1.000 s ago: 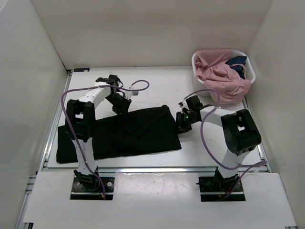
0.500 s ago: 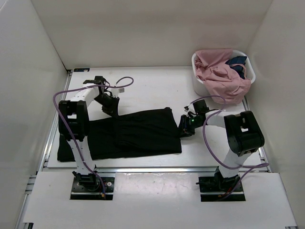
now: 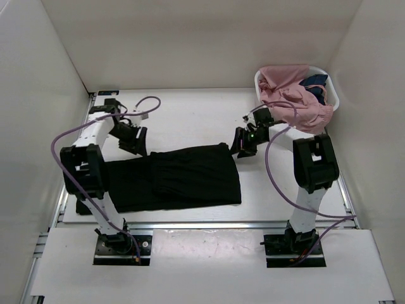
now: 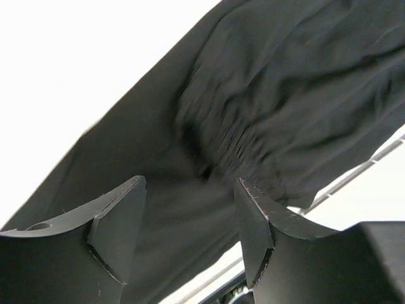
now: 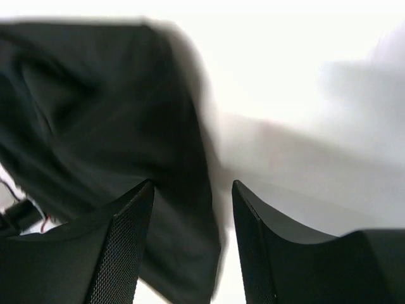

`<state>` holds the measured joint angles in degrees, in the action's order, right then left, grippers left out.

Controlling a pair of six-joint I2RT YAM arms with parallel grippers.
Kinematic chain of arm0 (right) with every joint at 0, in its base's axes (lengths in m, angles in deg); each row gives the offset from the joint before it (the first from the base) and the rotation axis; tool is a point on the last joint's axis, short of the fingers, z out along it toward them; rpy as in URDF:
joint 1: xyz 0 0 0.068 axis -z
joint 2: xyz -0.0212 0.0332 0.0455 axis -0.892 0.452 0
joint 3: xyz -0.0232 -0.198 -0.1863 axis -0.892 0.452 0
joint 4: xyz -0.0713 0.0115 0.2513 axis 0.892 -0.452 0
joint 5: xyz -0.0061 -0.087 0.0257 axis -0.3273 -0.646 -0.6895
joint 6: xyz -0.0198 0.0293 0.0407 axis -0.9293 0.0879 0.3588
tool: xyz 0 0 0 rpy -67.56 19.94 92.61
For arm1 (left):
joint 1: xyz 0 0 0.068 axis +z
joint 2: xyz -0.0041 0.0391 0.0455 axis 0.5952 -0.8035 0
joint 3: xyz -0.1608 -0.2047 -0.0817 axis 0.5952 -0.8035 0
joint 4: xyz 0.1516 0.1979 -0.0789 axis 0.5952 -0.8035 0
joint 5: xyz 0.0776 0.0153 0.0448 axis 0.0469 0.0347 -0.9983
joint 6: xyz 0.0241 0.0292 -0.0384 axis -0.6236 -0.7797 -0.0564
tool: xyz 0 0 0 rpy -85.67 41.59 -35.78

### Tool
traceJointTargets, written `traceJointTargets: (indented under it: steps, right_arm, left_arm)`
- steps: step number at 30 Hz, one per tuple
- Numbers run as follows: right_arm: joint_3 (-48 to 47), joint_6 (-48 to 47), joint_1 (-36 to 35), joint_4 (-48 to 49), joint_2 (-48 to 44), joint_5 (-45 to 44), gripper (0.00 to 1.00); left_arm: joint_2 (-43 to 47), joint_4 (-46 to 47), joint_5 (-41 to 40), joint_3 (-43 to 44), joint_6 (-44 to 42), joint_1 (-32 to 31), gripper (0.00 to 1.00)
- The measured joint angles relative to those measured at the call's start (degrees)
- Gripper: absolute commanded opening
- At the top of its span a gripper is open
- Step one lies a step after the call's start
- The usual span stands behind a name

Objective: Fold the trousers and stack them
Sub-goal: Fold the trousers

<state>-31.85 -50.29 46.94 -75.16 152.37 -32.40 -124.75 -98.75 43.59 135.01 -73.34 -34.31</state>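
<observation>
From above, a change is seen. A second ago the far edge of the trousers (image 3: pixel 183 177) was gripped by the left gripper (image 3: pixel 131 140), and the right end was met by the right gripper (image 3: pixel 242 142). Now both grippers are lifted off and moved, the left one to the left and the right one toward the far side. The left one is parted and empty, just past the far edge. The right one is parted and empty too, just off the far right corner. The trousers are left lying flat on the white table (image 3: pixel 196 114), in a long dark band near the arms. So the cloth is let go, and it is judged that one fold is done and the next one can be started. A pink garment (image 3: pixel 294 98) is heaped in a white basket (image 3: pixel 334 101) at the far right.

From the left wrist, the two dark fingers (image 4: pixel 117 228) are seen held apart with nothing between them. Below them the cloth is soft, black and not shiny. A gathered band (image 4: pixel 243 149) with small wrinkles is seen in it.

From the right wrist, the picture is blurred. The jaws are seen apart and empty. The black cloth is seen to one side, with its edge running down past the smooth white top.
</observation>
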Motion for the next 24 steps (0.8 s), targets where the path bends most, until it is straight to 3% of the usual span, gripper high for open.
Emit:
traceJointTargets:
  steps: [3,8,11,12,14,19,24]
  right_arm:
    - [-4.7,0.0,-0.2,0.3,4.2,-0.3,0.58]
    - [-5.9,0.3,-1.7,0.0,6.7,0.5,0.56]
    - [-6.2,1.6,-2.6,0.3,7.5,0.3,0.38]
    - [-6.2,2.3,-2.8,0.5,7.9,0.2,0.17]
    - [-6.2,4.6,-2.5,1.1,8.5,-0.6,0.00]
    - [-6.3,11.8,1.5,3.2,9.7,-1.6,0.00]
    - [-7.3,12.5,4.4,3.4,9.5,-5.4,0.00]
  left_arm:
    - [5.0,0.1,-3.3,-3.8,0.2,4.4,0.66]
    - [10.9,3.5,-14.3,-18.5,0.5,14.7,0.62]
    - [11.4,5.6,-21.7,-26.8,0.7,16.9,0.62]
    - [11.4,6.1,-23.3,-28.6,0.7,16.7,0.62]
    - [11.4,7.3,-25.4,-30.2,0.7,16.4,0.61]
    - [7.3,10.4,-26.4,-25.7,0.5,15.6,0.59]
    - [1.6,12.3,-24.9,-16.8,0.4,12.1,0.59]
